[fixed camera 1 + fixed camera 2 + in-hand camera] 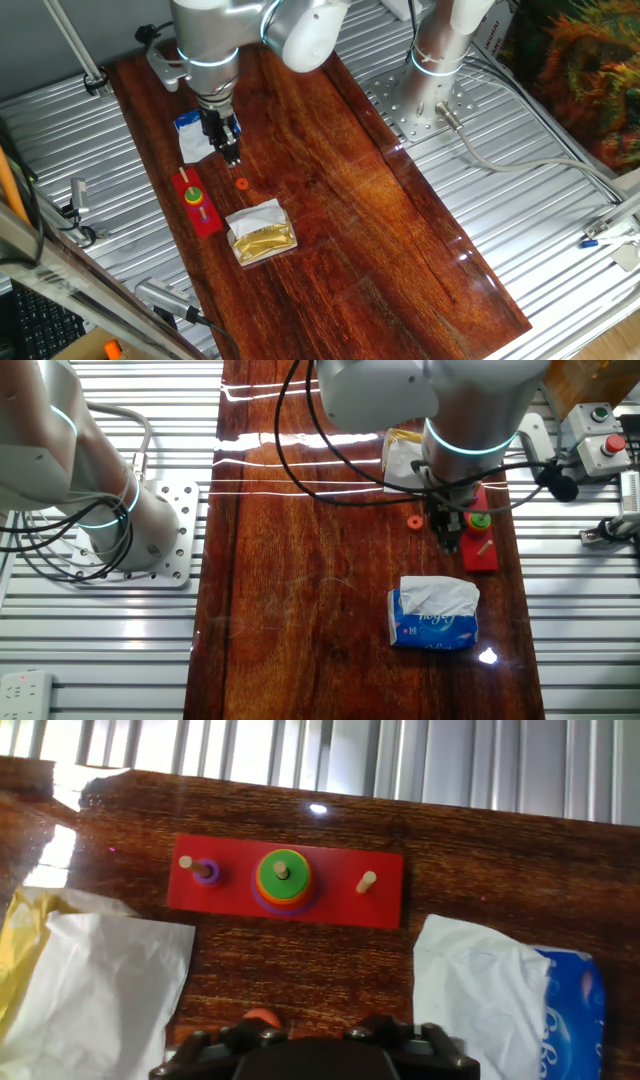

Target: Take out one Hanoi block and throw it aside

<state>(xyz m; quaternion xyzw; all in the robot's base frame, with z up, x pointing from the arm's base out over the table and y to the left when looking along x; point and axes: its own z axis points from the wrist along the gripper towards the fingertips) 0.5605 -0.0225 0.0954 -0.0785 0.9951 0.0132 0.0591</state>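
Wood table carries red peg base, small orange disc, blue tissue pack, yellow-white packet.

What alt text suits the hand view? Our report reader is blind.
A red base with three pegs lies on a wooden table, rings stacked on its middle peg. A small orange disc lies by the end effector; tissue packs sit either side.
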